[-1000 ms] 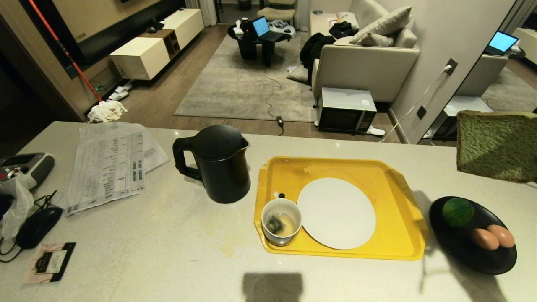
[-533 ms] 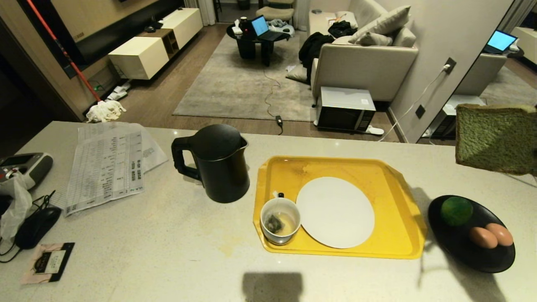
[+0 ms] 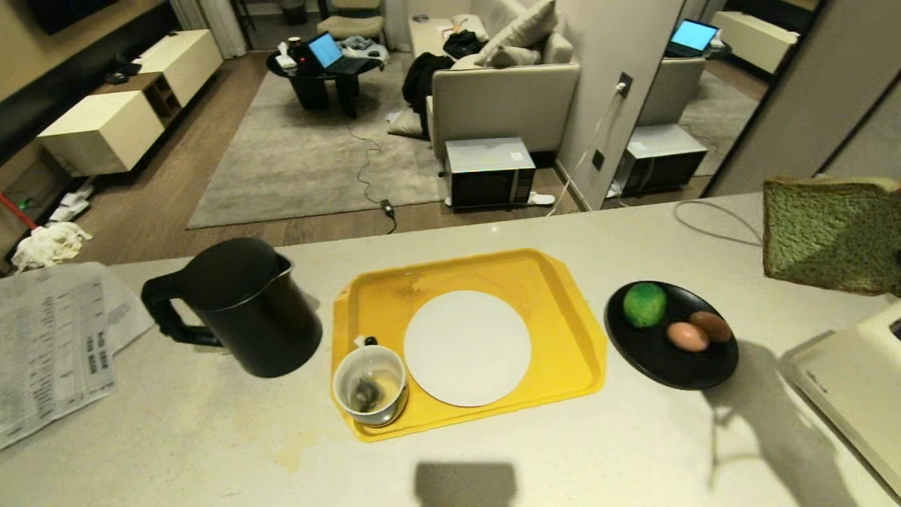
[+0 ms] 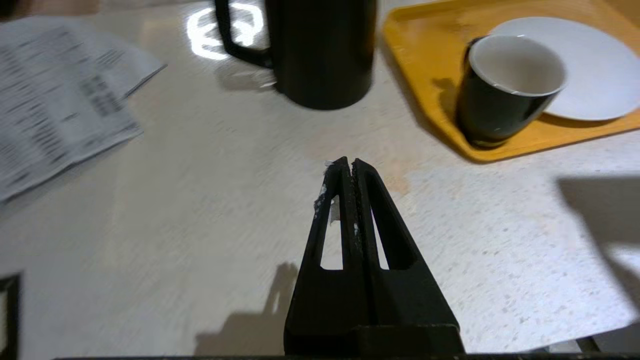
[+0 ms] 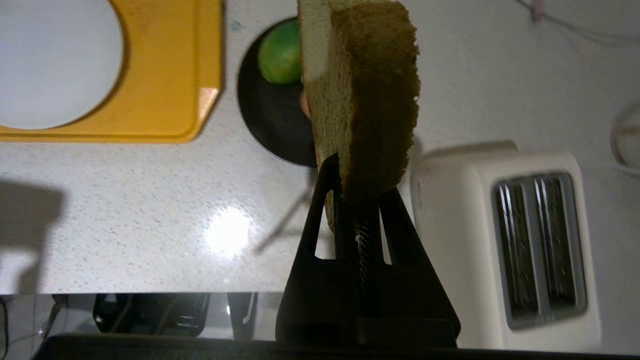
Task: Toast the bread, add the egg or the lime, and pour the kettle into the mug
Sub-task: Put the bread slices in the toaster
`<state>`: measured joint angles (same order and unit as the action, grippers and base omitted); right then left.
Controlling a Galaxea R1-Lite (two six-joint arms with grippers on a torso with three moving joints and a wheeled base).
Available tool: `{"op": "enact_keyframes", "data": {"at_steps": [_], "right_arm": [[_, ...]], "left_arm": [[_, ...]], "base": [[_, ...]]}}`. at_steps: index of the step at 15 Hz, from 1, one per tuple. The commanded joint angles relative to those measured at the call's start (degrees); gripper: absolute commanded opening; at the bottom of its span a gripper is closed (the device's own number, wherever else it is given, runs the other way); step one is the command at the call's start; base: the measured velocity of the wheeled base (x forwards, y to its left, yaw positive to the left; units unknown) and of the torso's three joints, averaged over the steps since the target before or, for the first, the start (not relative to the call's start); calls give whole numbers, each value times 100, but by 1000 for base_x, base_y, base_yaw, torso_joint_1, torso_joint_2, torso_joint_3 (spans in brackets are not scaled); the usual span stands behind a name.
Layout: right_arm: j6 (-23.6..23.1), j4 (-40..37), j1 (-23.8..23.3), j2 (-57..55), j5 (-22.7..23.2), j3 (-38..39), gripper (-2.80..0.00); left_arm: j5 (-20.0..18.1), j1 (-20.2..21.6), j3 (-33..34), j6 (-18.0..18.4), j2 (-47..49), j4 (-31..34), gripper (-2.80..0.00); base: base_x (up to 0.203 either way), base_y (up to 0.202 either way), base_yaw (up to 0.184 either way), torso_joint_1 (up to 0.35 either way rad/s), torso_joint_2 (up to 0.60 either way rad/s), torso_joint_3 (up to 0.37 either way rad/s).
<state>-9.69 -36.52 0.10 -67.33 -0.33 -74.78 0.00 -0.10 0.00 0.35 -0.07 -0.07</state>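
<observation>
On the pale speckled stone counter [image 3: 211, 451], a cream 2-slot toaster [image 5: 525, 240] stands at the right edge. The right gripper [image 5: 357, 200] is closed on the pale green, brown-crusted bread slice [image 5: 370, 90], held upright just beside the slots. The left gripper [image 4: 348, 167], closed and empty, hovers near the front edge.

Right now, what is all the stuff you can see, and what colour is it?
bread: one, green, in the air by the toaster
toaster: one, cream, counter's right end
kettle: one, black, left of tray
tray: one, yellow, mid-counter
mug: one, dark outside, on tray
plate: one, white, on tray
dish: one, black, right of tray
lime: one, green, in dish
eggs: two, brown, in dish
papers: white, left
left gripper: shut, empty
right gripper: shut on bread
</observation>
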Motion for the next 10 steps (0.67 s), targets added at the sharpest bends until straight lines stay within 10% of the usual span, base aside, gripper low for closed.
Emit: {"op": "enact_keyframes", "data": {"at_steps": [1,10], "right_arm": [[-6,-21,8,0,-2,-2,-280],[-632,160,18,-153,42,23,-280]], "left_arm": [[0,1,0,0,-1,-1,-280],[-2,1,0,0,-1,-1,-280]], "base": [[1,9,-170,6,2,0],[2,5,-109,2,1,1]]}}
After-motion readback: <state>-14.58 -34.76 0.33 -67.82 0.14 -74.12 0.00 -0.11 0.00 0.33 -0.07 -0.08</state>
